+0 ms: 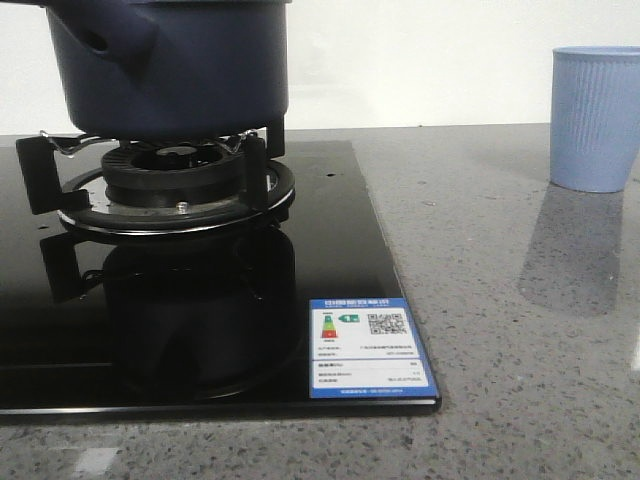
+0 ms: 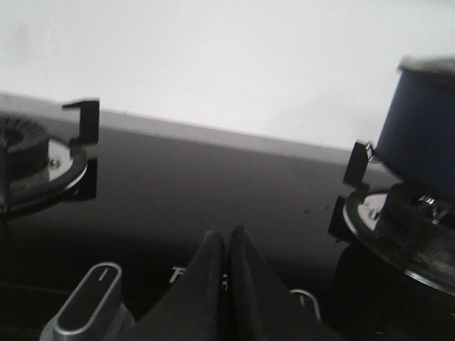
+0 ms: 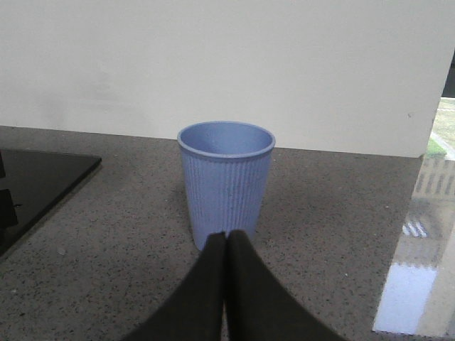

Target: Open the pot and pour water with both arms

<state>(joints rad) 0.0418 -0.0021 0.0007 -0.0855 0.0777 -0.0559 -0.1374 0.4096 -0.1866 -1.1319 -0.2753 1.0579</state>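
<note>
Here the pot is seen at the left, standing on the burner of the black glass cooktop. In the blurred wrist view the left gripper appears pressed together between two silver-rimmed knobs, holding nothing. Further right, the light blue cup stands upright on the grey counter. The right gripper is closed too, empty, just before the cup.

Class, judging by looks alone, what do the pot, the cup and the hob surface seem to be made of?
Pot: probably coated metal or ceramic; matte navy, no glare.
Cup: likely plastic; pale blue, matte, fine vertical ribs.
Hob surface: glossy black glass; mirrors the burner.
</note>
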